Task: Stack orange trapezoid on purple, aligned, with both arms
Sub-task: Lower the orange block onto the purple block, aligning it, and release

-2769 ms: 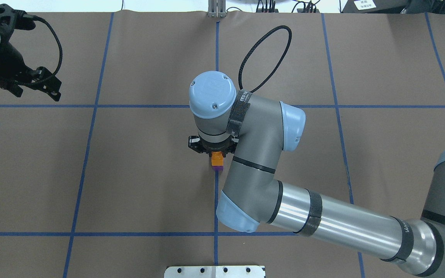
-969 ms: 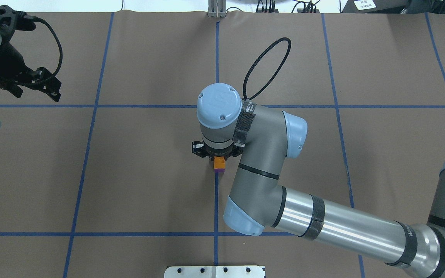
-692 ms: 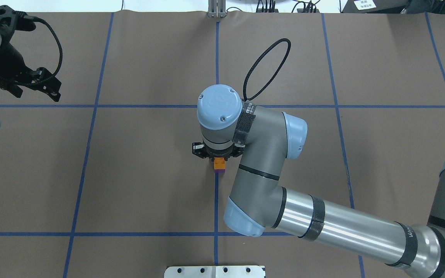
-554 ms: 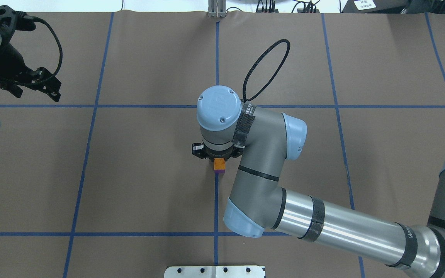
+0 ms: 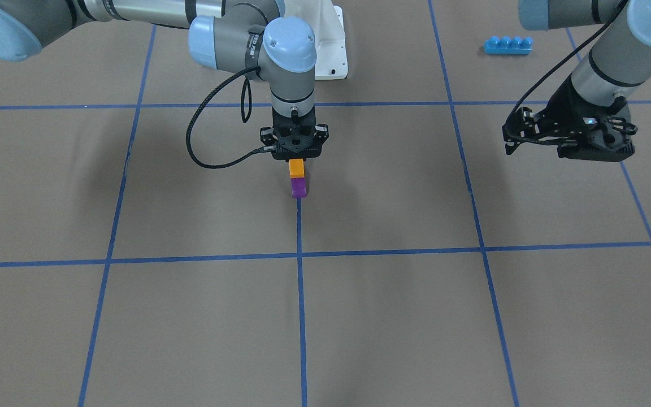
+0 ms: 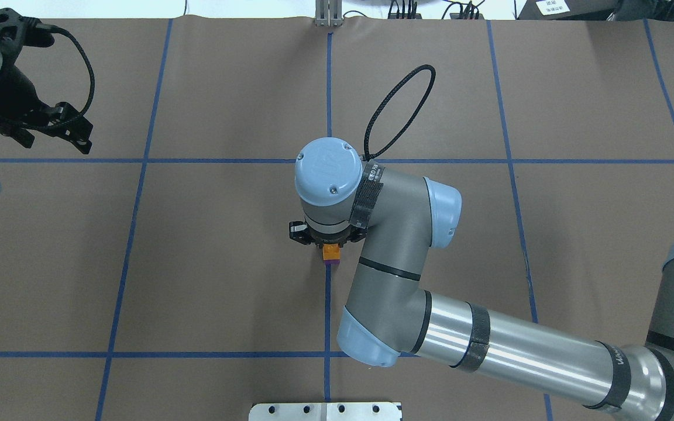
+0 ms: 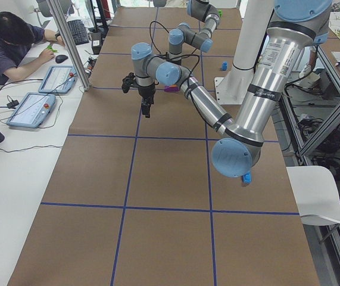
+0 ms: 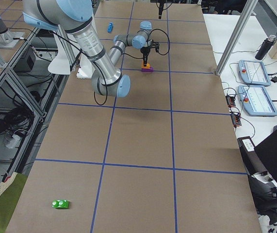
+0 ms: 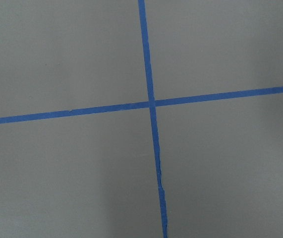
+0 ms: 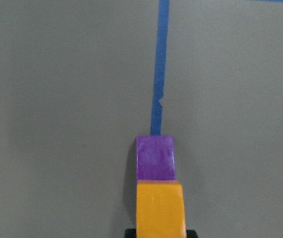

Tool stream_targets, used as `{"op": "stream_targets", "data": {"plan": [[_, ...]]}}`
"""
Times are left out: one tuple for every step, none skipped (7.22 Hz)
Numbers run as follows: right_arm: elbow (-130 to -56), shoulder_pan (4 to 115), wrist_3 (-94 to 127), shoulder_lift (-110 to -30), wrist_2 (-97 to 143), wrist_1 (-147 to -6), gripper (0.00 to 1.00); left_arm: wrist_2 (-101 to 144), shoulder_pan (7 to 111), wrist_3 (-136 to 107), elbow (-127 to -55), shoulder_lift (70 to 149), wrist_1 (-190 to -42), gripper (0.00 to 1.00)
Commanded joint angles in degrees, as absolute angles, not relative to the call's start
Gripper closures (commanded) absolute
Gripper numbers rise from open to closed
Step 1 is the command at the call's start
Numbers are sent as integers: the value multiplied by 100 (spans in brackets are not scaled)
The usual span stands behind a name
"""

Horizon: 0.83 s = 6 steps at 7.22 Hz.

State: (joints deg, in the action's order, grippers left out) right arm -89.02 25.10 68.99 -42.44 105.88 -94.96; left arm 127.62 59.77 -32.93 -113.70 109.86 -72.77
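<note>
1. Mid-table, right on a blue tape line [image 5: 299, 237], the orange trapezoid [image 5: 296, 168] sat directly on the purple [image 5: 299, 187]. They were touching, with no gap I could spot from the front.
2. The right gripper [image 5: 296, 160] was pinching the orange from above. The wrist view showed black fingertips either side of it at the bottom edge.
3. What changed: a few seconds before, the overhead showed a good chunk of purple poking out under the orange. By this moment only a sliver showed, and the right wrist had shifted a little. My read is the orange had been brought down and squared up, so the stack was basically made. Sides looked in line from the wrist cam, give or take perspective.
4. What was probably left: let go and lift off without dragging the orange along.
5. The left gripper [image 6: 55, 134] hung well apart over bare paper. Its fingers looked spread, nothing in them.
6. Room-wise it was easy. The stack was nowhere near the table [image 5: 393, 186] edges, and the long blue brick [image 5: 507, 44] was way off by the robot's side. A straight-up exit looked free.
</note>
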Motion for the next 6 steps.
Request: {"op": "stream_targets", "data": {"plan": [[-8895,2479,6908,-4289,10573,-9449,100,12762,5977,-3296,-11373,10986,-7277,0],[-8886,2479,6900,-4359,10573,-9274,100,12762,5977,-3296,-11373,10986,-7277,0],[-8886,2479,6891,-4377,10573,-9194,100,12762,5977,-3296,-11373,10986,-7277,0],[-8886,2479,6882,-4377,10582,-9185,80,12762,5977,-3296,-11373,10986,-7277,0],[-8921,2470,6899,-4377,10556,-9193,2,12762,5977,-3296,-11364,10986,-7277,0],[-8921,2478,6891,-4377,10538,-9193,0,12762,5977,-3305,-11373,10986,-7277,0]]}}
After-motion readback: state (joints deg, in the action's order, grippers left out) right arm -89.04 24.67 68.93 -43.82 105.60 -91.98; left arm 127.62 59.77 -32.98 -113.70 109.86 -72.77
